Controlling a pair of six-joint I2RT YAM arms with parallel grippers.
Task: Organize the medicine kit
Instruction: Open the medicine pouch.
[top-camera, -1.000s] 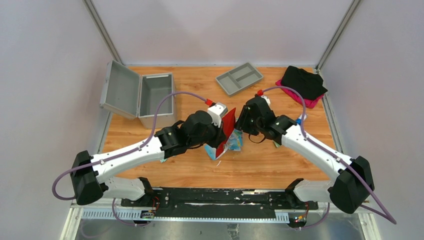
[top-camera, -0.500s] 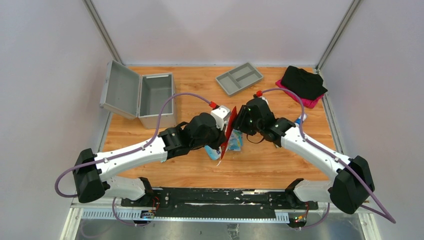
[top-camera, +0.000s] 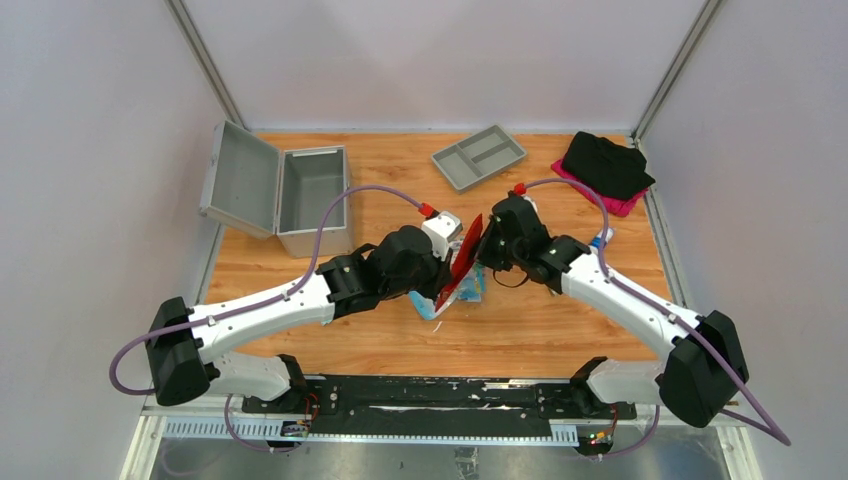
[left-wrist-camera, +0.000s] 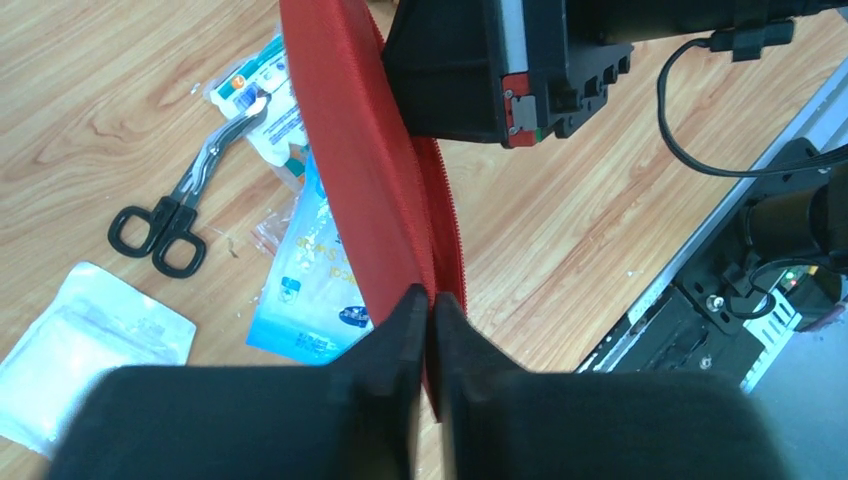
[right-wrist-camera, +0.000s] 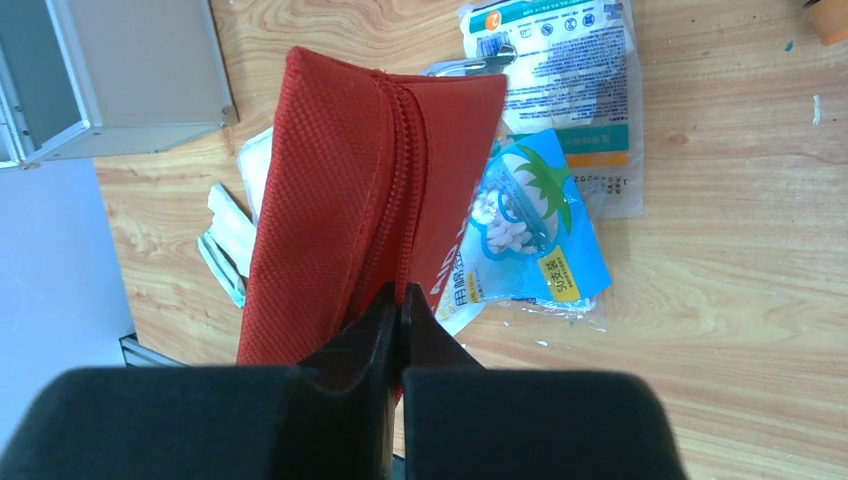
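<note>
Two claws grip one red fabric pouch (top-camera: 465, 262), which is held on edge above the bench (top-camera: 560, 330). The left claw (left-wrist-camera: 430, 310) is just starting to open on the pouch's edge beside the zip. The right claw (right-wrist-camera: 398, 300) is closed on the zip seam from the opposite side. Below the right claw lies a blue packet (right-wrist-camera: 535, 235) with Chinese print and a yellow tag reading "50". The medicine kit (top-camera: 240, 178) stands well to the left of the left claw, lid open.
</note>
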